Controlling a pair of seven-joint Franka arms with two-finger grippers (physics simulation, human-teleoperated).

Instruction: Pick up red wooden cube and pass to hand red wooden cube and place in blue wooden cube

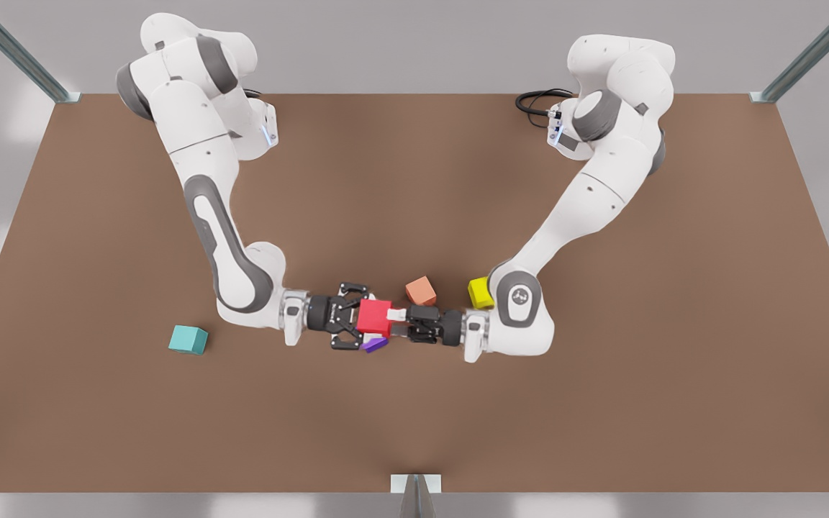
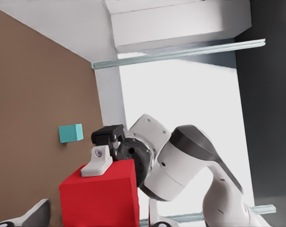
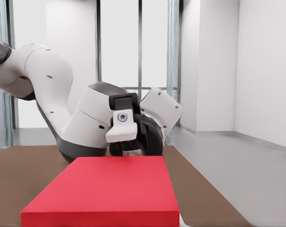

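Front view: the two arms reach in from the far edge of the brown table (image 1: 601,403) and meet nose to nose over its middle, a little toward the near edge. The right gripper (image 1: 364,318), on the arm at the front view's left, has its black claw clamped on the red wooden cube (image 1: 373,316), which is held clear of the table top. The left gripper (image 1: 399,322), on the arm at the front view's right, butts against the opposite side of that cube. Whether its claw is open or closed on the cube I cannot tell. A purple cube (image 1: 374,344) lies on the table partly under the red one. A salmon-orange cube (image 1: 421,291) sits just behind the grippers, and a yellow cube (image 1: 480,293) is beside the left arm's wrist. The blue wooden cube (image 1: 188,339) rests well apart, toward the table edge at the front view's left

Left wrist view: the red wooden cube (image 2: 98,201) is close up, with one white pad of the right gripper (image 2: 101,158) lying flat on a face of it. Beyond, the blue wooden cube (image 2: 70,133) sits alone on the table (image 2: 29,94)

Right wrist view: the red wooden cube (image 3: 105,194) fills the foreground, and the left gripper (image 3: 121,135) meets its far edge above the table (image 3: 20,175)
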